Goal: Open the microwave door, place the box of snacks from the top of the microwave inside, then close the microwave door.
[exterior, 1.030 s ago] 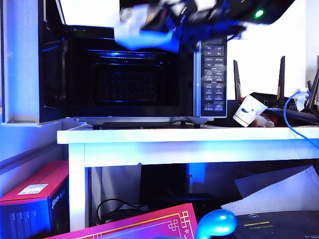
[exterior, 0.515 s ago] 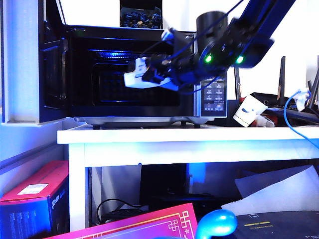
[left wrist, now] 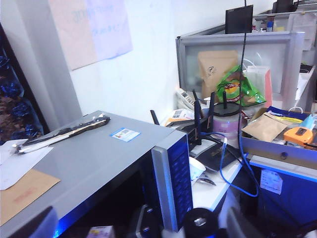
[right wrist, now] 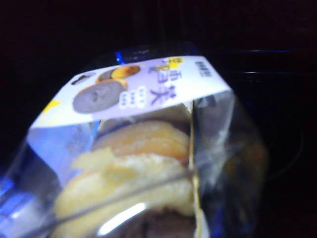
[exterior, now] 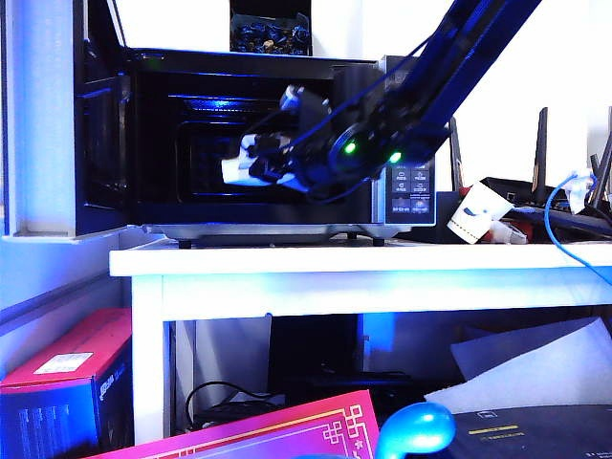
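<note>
The microwave is sitting on a white table, its door swinging wide open at 9 o'clock of the cavity, edge-on to the exterior camera. The dark cavity is showing a blue glint along its ceiling.

The right arm is coming in diagonally from 1 o'clock in the exterior view, crossing in front of the button panel, two green lights glowing on it. The right pincer is sitting in front of the cavity mouth, gripping the snack box, jaws clamped on it partway open. The box is hanging in the air at mid-height of the opening; can't tell if it is past the threshold. In the right wrist view the box is filling the frame: clear plastic, pale label with dark print and yellow marks, golden pastries showing through, black cavity behind. Pincer fingers are not showing there.

The left pincer is not appearing clearly in any view. The left wrist camera is looking over the microwave's grey top from above, near the panel edge. A dark-framed picture is showing behind the microwave top, at 12 o'clock of the cavity. A paper cup is lying tilted on the table at 3 o'clock of the microwave, routers behind it.
</note>
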